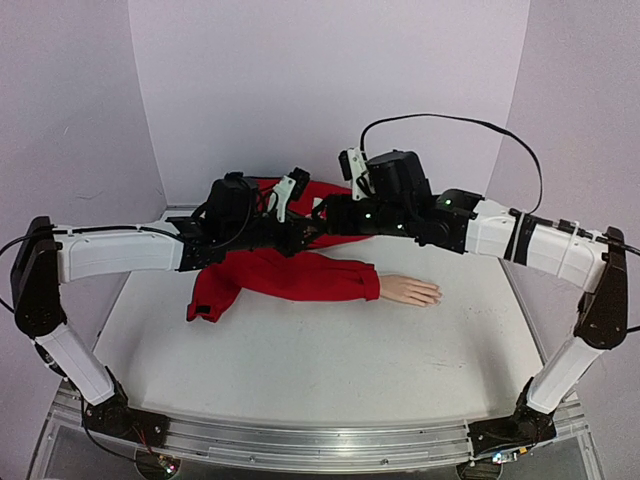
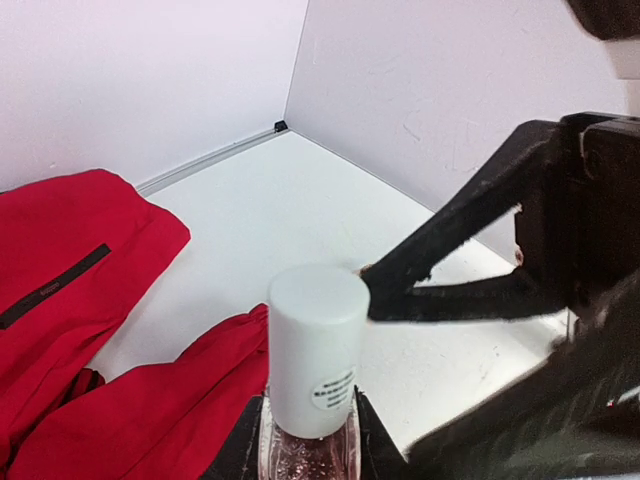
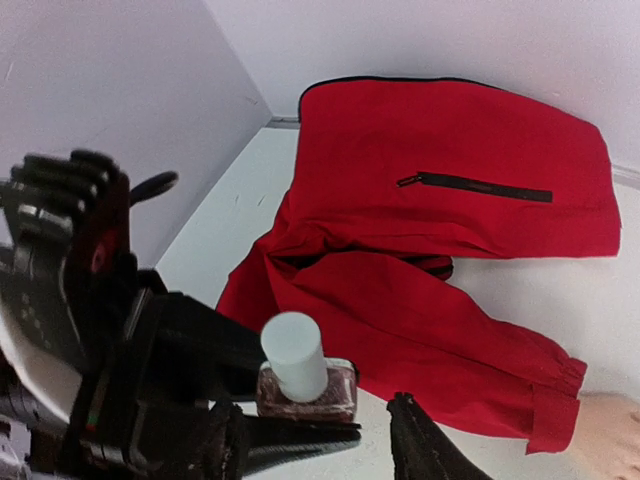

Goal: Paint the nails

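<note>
A small glass polish bottle (image 2: 305, 455) with a tall white cap (image 2: 318, 350) is held upright above the table, with my left gripper (image 2: 308, 445) shut on its glass body. My right gripper (image 3: 315, 440) is open, and its black fingertips (image 2: 372, 280) sit at the right side of the cap. The bottle (image 3: 305, 388) lies just beyond the right jaws, not between them. The pale mannequin hand (image 1: 410, 290) lies flat on the table, coming out of a red sleeve (image 1: 300, 275). The nails (image 1: 436, 293) at its fingertips are too small to make out.
The rest of the red jacket (image 3: 450, 170) is bunched against the back wall, under both grippers. The white table (image 1: 300, 350) is enclosed by pale walls at the back and on both sides. Both arms meet above the back middle of the table.
</note>
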`<state>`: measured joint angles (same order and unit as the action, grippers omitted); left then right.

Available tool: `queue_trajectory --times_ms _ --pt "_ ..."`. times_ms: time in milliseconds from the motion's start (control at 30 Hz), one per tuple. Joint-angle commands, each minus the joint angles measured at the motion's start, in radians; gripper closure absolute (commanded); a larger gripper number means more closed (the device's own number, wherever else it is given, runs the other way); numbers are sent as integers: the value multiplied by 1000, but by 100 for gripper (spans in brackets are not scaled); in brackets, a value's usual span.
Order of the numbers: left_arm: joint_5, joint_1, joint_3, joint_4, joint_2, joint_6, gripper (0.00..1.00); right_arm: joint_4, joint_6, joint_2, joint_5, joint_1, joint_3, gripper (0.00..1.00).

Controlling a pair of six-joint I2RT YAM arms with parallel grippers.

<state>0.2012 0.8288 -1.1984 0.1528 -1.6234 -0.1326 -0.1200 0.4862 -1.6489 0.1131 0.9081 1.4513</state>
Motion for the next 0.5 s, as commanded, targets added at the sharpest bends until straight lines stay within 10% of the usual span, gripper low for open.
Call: queue_trajectory --times_ms 0,167,467 --pt "62 -26 13 92 91 -41 100 16 -79 115 -318 -94 -22 39" --pt "285 -51 -6 64 99 -60 100 -22 -167 180 -602 -183 -93 23" --pt "819 -66 -117 64 14 -172 100 -118 -185 126 -998 -254 -49 33"
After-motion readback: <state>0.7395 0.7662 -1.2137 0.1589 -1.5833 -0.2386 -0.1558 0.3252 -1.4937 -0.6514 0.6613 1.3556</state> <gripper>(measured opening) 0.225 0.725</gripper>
